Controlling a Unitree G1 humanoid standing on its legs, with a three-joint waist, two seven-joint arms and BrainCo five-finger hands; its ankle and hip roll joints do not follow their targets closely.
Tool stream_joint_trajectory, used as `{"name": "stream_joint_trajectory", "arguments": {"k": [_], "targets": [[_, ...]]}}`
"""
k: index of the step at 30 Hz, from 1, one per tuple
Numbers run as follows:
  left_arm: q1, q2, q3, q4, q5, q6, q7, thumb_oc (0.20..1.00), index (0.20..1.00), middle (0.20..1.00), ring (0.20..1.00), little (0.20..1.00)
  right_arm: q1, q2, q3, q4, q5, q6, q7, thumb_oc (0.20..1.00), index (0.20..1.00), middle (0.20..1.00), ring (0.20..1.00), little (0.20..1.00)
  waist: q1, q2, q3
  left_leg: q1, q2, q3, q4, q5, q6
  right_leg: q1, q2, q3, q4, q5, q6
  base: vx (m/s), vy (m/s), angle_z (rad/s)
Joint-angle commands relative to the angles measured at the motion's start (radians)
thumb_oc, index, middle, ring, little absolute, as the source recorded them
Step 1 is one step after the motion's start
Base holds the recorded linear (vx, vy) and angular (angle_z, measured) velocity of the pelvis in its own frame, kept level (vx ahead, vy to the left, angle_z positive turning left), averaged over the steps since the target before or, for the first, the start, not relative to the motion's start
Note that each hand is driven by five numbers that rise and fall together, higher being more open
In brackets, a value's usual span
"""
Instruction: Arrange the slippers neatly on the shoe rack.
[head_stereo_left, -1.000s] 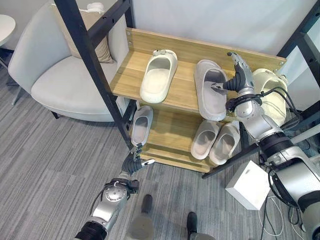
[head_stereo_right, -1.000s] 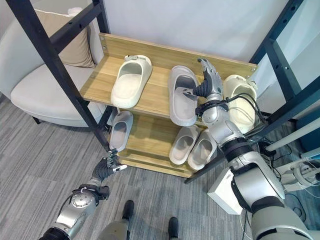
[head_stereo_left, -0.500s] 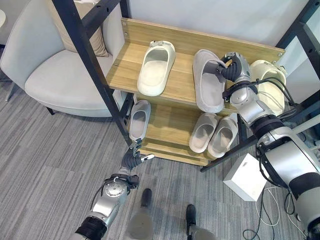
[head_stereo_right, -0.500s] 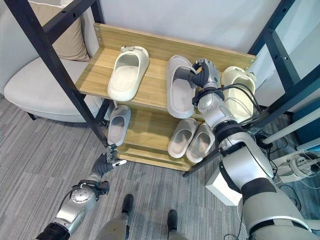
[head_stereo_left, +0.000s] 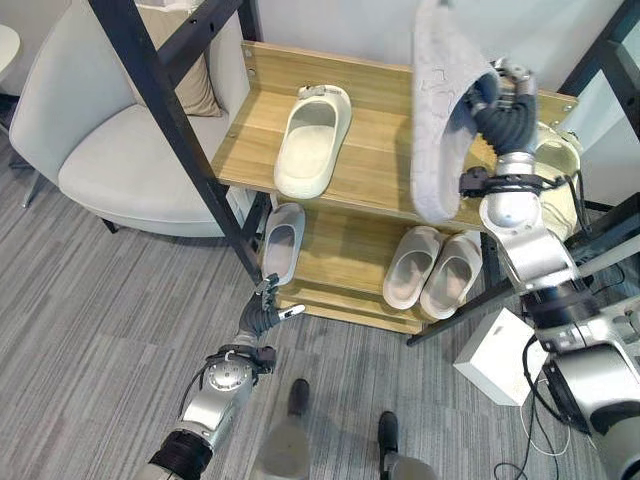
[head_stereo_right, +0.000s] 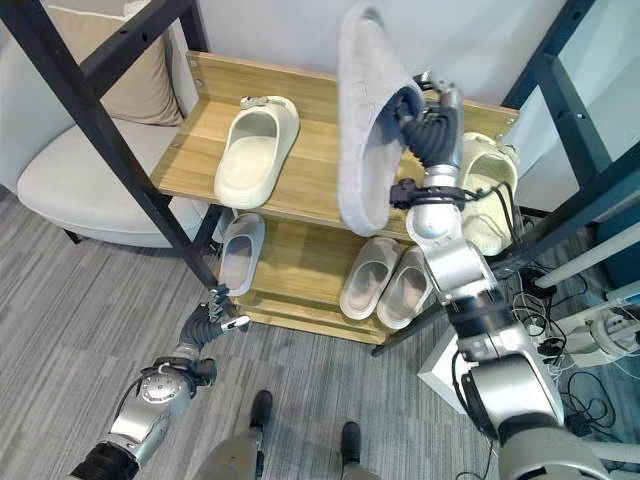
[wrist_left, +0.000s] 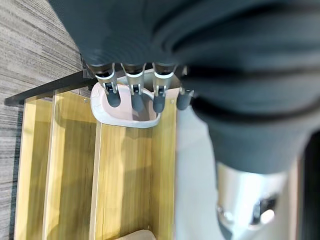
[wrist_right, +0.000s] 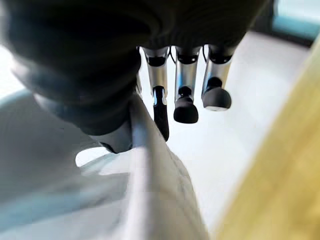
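My right hand (head_stereo_left: 503, 108) is shut on a grey slipper (head_stereo_left: 440, 110) and holds it up above the shoe rack's top shelf (head_stereo_left: 250, 150), standing on end with its side turned toward me. In the right wrist view the slipper's edge (wrist_right: 150, 190) sits pinched between thumb and fingers. A white slipper (head_stereo_left: 313, 140) lies on the top shelf's left half and a cream one (head_stereo_left: 556, 172) at its right end. On the lower shelf are a pair (head_stereo_left: 432, 270) and a single slipper (head_stereo_left: 283, 243). My left hand (head_stereo_left: 262, 316) hangs open, low in front of the rack's left corner.
A pale armchair (head_stereo_left: 110, 150) with a cushion stands left of the rack. A black slanted frame post (head_stereo_left: 170, 110) crosses in front of the rack's left side, and more black bars run at the right. A white box (head_stereo_left: 497, 357) sits on the floor at the lower right.
My right hand has lifted the grey slipper off the top shelf and tipped it on end, side toward me. The left hand has stayed low by the rack's corner.
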Motion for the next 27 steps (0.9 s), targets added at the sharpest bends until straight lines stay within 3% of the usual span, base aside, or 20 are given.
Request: {"name": "stream_joint_trajectory", "arguments": {"k": [1,6,11,14,15,17,18,21,27], "targets": [[0.003,0.003,0.026,-0.06,0.032,-0.034,-0.008,1.0,1.0,1.0,1.0,1.0,0.051,0.049,0.047,-0.196,0.161,-0.162,0.158,0.2,0.2,0.2,0.2,0.2,-0.001,-0.023,-0.04,0.034,0.008,-0.013,0.009,-0.094,0.014,0.073,-0.017,-0.019,0.049,-0.11,0.008,0.01,-0.019,-0.1],[0.035,0.0,0.034,-0.082,0.027,-0.034,-0.023,1.0,1.0,1.0,1.0,1.0,0.121,0.1,0.255,-0.264,0.465,-0.181,0.41,0.2,0.2,0.2,0.2,0.2,0.003,-0.02,-0.046,0.046,0.01,-0.013,0.005,-0.099,0.005,0.086,-0.02,-0.031,0.057,-0.124,0.008,0.03,-0.012,-0.03],[0.04,-0.006,0.051,-0.07,0.029,-0.048,-0.011,1.0,1.0,1.0,1.0,1.0,0.141,0.107,0.349,-0.232,0.512,-0.161,0.48,0.2,0.2,0.2,0.2,0.2,0.008,-0.016,-0.041,0.041,0.011,-0.021,0.006,-0.095,0.002,0.083,-0.022,-0.037,0.078,-0.135,0.01,-0.02,-0.012,0.08],[0.016,-0.009,0.068,-0.046,0.025,-0.071,0.021,1.0,1.0,1.0,1.0,1.0,0.159,0.123,0.427,-0.12,0.476,-0.13,0.502,0.2,0.2,0.2,0.2,0.2,0.018,-0.007,-0.016,0.018,0.014,-0.034,0.012,-0.088,0.0,0.052,-0.022,-0.044,0.112,-0.144,0.013,-0.11,-0.029,0.17],[-0.017,-0.013,0.074,-0.027,0.024,-0.092,0.049,1.0,1.0,1.0,1.0,1.0,0.151,0.127,0.468,-0.033,0.388,-0.116,0.492,0.2,0.2,0.2,0.2,0.2,0.025,-0.002,0.014,-0.013,0.016,-0.044,0.031,-0.083,-0.001,0.02,-0.02,-0.048,0.145,-0.151,0.012,-0.22,-0.048,0.11],[-0.067,-0.013,0.069,-0.006,0.033,-0.113,0.087,1.0,1.0,1.0,1.0,1.0,0.117,0.133,0.49,0.08,0.209,-0.101,0.425,0.2,0.2,0.2,0.2,0.2,0.032,0.008,0.061,-0.08,0.015,-0.059,0.095,-0.089,0.001,-0.037,-0.015,-0.047,0.202,-0.164,0.006,-0.33,-0.059,0.14],[-0.122,-0.012,0.049,0.012,0.037,-0.132,0.125,1.0,1.0,1.0,1.0,1.0,0.074,0.143,0.486,0.19,0.033,-0.079,0.32,0.2,0.2,0.2,0.2,0.2,0.035,0.024,0.105,-0.156,0.007,-0.077,0.166,-0.096,0.005,-0.101,-0.007,-0.049,0.265,-0.175,-0.003,-0.32,-0.051,0.3],[-0.2,-0.017,0.011,0.03,0.031,-0.161,0.192,1.0,1.0,1.0,1.0,1.0,-0.041,0.168,0.442,0.396,-0.22,-0.016,0.097,0.2,0.2,0.2,0.2,0.2,0.04,0.054,0.138,-0.263,-0.015,-0.113,0.258,-0.114,0.009,-0.202,0.006,-0.055,0.367,-0.195,-0.013,-0.21,-0.018,0.21],[-0.311,-0.031,-0.063,0.019,0.037,-0.188,0.249,1.0,1.0,1.0,1.0,1.0,-0.28,0.134,0.374,0.679,-0.375,0.089,-0.15,0.2,0.2,0.2,0.2,0.2,0.054,0.09,0.164,-0.39,-0.036,-0.158,0.348,-0.132,0.006,-0.316,0.007,-0.067,0.478,-0.23,-0.02,-0.08,-0.004,0.21]]}}
